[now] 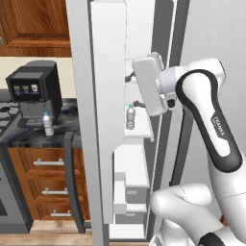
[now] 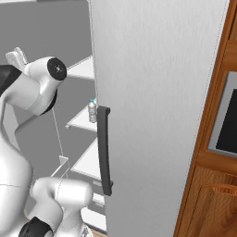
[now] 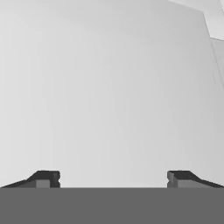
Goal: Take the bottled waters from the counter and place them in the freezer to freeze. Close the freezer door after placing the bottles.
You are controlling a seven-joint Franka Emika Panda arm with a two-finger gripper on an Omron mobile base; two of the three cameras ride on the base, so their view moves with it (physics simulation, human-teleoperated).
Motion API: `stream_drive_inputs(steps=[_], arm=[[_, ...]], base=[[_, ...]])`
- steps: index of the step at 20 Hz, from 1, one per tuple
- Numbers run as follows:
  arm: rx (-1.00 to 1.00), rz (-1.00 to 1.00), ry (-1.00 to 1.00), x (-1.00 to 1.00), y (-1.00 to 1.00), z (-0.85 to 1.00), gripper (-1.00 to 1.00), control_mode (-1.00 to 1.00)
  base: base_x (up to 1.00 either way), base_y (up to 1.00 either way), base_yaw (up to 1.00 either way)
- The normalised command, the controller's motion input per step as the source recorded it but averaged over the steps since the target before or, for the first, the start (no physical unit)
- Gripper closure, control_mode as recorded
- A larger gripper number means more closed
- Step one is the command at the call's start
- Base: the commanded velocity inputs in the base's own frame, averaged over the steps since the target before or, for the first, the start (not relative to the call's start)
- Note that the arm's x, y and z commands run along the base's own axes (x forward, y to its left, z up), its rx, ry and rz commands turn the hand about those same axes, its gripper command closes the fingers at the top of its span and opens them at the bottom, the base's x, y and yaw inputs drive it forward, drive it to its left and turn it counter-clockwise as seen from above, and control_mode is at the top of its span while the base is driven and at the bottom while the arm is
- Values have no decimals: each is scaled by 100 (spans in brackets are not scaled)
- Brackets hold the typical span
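Note:
One bottled water [image 1: 130, 116] stands upright on a white shelf [image 1: 141, 138] inside the freezer [image 1: 166, 29]; the right base view has it [image 2: 92, 111] on that shelf [image 2: 81, 121] too. The other bottled water [image 1: 47, 124] stands on the dark counter [image 1: 29, 138] in front of the coffee machine. My gripper [image 1: 134, 90] hovers just above and right of the shelved bottle, apart from it. In the hand view the gripper [image 3: 111, 178] is open, with only pale freezer wall between its fingertips [image 3: 44, 178]. The freezer door [image 1: 103, 96] stands open between the counter and me.
A black coffee machine [image 1: 34, 91] sits on the counter, and a grey stove [image 1: 6, 120] is at the far left. Wooden drawers [image 1: 48, 182] lie under the counter. The unit's closed right door [image 2: 157, 115] with its dark handle [image 2: 104, 152] stands close on my right.

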Motion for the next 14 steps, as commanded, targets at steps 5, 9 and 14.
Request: stream_drive_inputs(steps=[5,9,14], arm=[[0,0,0,-19,-73,11,-100,-100],[-13,0,2,-10,-65,2,-100,-100],[-38,0,11,0,-50,0,-100,-100]], base=[[0,0,0],[0,0,0],[0,0,0]])
